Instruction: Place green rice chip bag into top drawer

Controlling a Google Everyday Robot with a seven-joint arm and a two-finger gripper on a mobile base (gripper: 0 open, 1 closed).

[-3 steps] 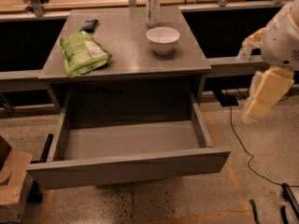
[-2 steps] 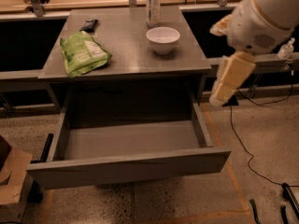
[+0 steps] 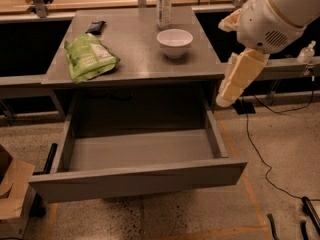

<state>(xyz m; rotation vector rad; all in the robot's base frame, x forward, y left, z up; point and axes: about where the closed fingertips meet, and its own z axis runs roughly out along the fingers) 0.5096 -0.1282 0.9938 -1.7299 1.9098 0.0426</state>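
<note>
- Lying flat on the left half of the grey desk [image 3: 135, 64], near its front edge, is the green bag [image 3: 90, 56].
- A black packet [image 3: 95, 26] sits behind the bag. A white bowl [image 3: 174, 41] stands to the right, with a bottle [image 3: 163, 4] behind it.
- The drawer [image 3: 140, 176] stands wide open below the desk.
- The gripper [image 3: 227, 96] hangs just off the desk's right edge, above the drawer's right wall and well apart from the bag. It holds nothing visible, and it is fully open.
- The speckled floor [image 3: 285, 134] carries a black cable [image 3: 257, 154] on the right and cardboard [image 3: 12, 184] at lower left.
</note>
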